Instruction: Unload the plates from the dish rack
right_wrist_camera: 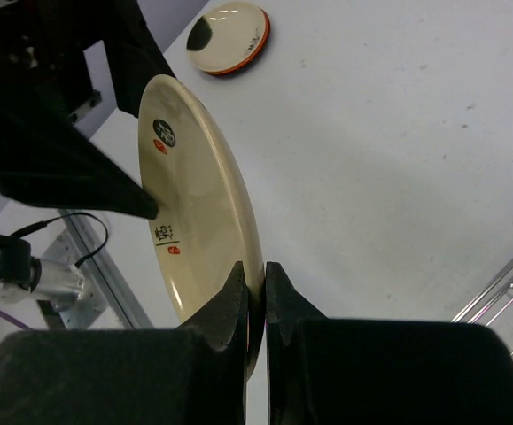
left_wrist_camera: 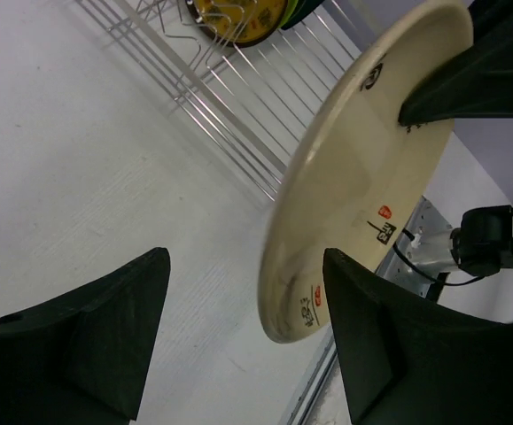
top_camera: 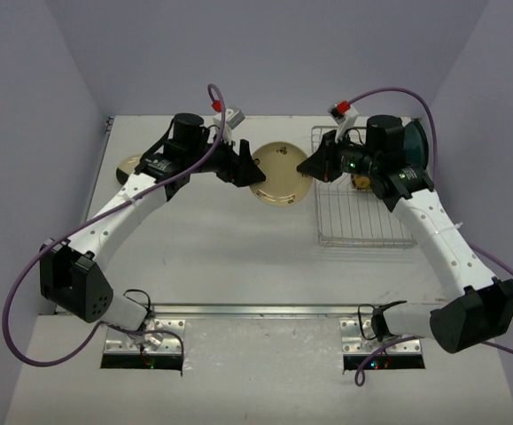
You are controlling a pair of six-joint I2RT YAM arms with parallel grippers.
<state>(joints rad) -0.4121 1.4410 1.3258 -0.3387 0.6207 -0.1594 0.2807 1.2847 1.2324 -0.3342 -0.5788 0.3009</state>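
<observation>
A cream plate (top_camera: pixel 280 173) with small black and red markings is held on edge above the white counter (top_camera: pixel 238 257), just left of the rack (top_camera: pixel 362 199). The right gripper (right_wrist_camera: pixel 256 270) is pinched narrowly on the plate's rim, one finger on each face. From the other side, the left gripper (left_wrist_camera: pixel 245 261) is spread wide. The plate's opposite edge sits between its fingers, close to one of them and well apart from the other. It is unclear whether that nearer finger touches the plate.

The silver wire rack sits on the right half of the counter. A yellow plate (left_wrist_camera: pixel 238 18) stands among its tines, with a sliver of green beside it. A teal plate (top_camera: pixel 423 146) stands at the rack's far end, partly hidden behind the right arm.

On the left of the counter, behind the left arm, an orange-rimmed plate (right_wrist_camera: pixel 229 35) lies flat, well apart from the rack.
</observation>
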